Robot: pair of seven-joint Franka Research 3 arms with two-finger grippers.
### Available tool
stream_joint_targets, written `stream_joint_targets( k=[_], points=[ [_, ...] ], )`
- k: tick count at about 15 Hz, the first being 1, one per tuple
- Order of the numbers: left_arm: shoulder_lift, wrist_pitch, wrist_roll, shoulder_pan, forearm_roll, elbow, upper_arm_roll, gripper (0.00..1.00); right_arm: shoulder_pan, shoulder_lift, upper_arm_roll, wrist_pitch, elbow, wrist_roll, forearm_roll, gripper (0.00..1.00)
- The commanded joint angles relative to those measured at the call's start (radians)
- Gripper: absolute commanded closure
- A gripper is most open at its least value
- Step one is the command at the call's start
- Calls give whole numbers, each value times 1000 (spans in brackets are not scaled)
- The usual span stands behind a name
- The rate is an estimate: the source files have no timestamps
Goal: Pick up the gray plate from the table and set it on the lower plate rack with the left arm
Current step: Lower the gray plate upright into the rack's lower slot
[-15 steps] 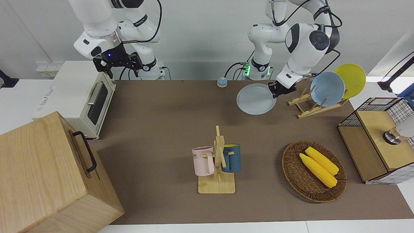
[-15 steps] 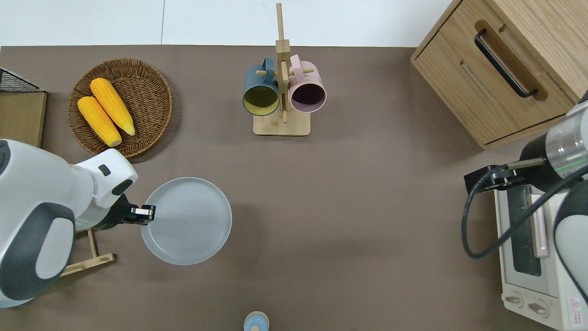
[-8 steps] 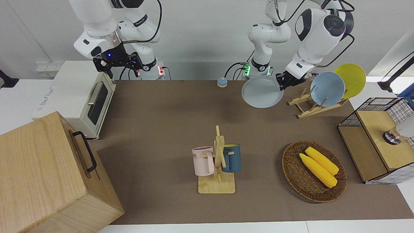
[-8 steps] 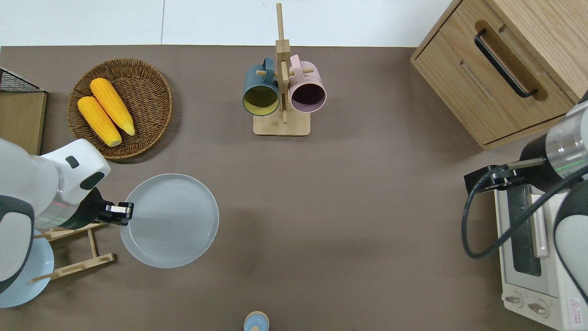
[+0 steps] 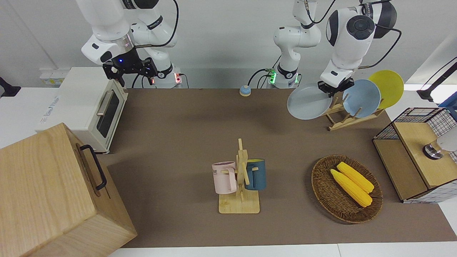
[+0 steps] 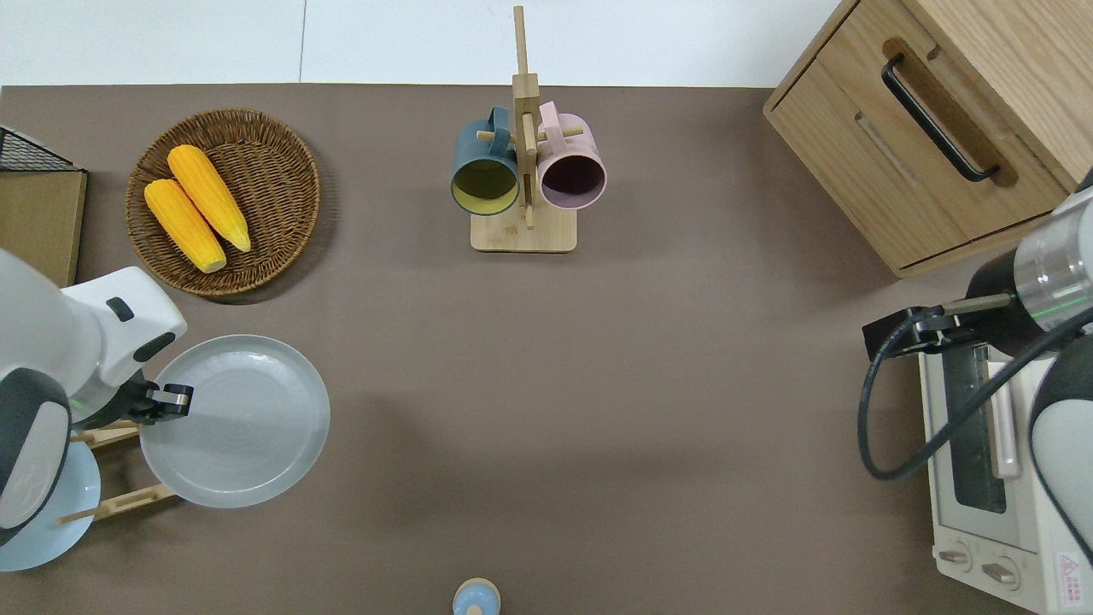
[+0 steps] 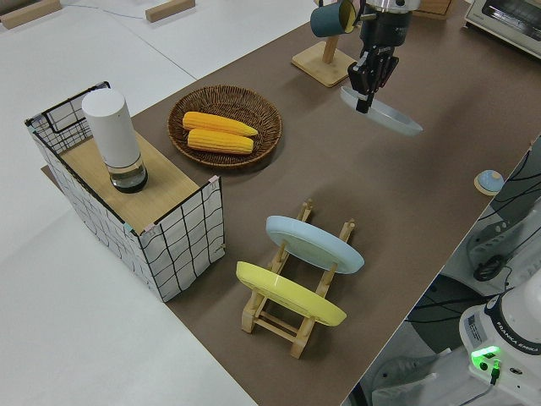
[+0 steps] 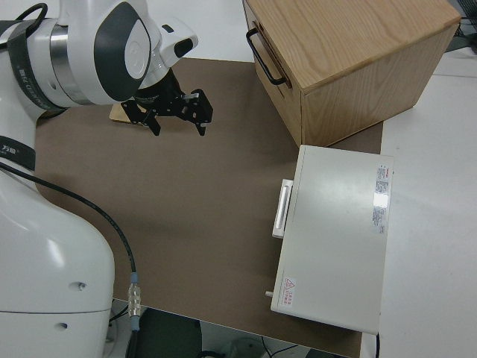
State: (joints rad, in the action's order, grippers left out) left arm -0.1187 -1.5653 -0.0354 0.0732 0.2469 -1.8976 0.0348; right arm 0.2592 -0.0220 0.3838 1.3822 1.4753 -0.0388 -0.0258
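Observation:
My left gripper [image 5: 334, 89] is shut on the rim of the gray plate [image 5: 309, 101] and holds it tilted in the air. In the overhead view the left gripper [image 6: 171, 400] and the gray plate [image 6: 235, 420] are over the table [image 6: 598, 384], with the plate's edge over the free end of the lower plate rack [image 6: 119, 504]. The rack [image 5: 342, 119] holds a light blue plate [image 5: 361, 98] and a yellow plate [image 5: 387, 87]. The left side view shows the gray plate [image 7: 385, 112] and the rack [image 7: 296, 326]. My right arm is parked, its gripper [image 8: 179, 112] open.
A wooden mug stand [image 5: 241, 185] with a pink and a dark blue mug stands mid-table. A wicker basket [image 5: 321, 189] with two corn cobs and a wire crate [image 5: 414, 153] lie toward the left arm's end. A toaster oven [image 5: 85, 107] and a wooden cabinet [image 5: 46, 192] lie toward the right arm's end.
My left gripper has lifted the gray plate higher and carried it toward the left arm's end, up to the rack. The plate now tilts more. The right arm has not moved.

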Motion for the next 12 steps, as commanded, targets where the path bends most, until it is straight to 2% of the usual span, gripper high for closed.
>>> stream_joint_targets(
  k=[1, 6, 8, 10, 12],
  points=[
    [22, 74, -30, 14, 170, 48, 8, 1000, 23, 2, 21, -11, -6, -12, -6, 17],
    [48, 177, -142, 13, 336, 46, 75, 1000, 23, 2, 21, -12, -7, -12, -6, 17],
    [94, 258, -214, 13, 428, 46, 129, 1000, 23, 2, 20, -11, -7, -12, -6, 17],
    [143, 316, -267, 14, 503, 46, 164, 1000, 23, 2, 21, -11, -7, -12, -6, 17],
    [184, 361, -328, 14, 566, 45, 175, 1000, 23, 2, 21, -11, -7, -12, -6, 17]
  ],
)
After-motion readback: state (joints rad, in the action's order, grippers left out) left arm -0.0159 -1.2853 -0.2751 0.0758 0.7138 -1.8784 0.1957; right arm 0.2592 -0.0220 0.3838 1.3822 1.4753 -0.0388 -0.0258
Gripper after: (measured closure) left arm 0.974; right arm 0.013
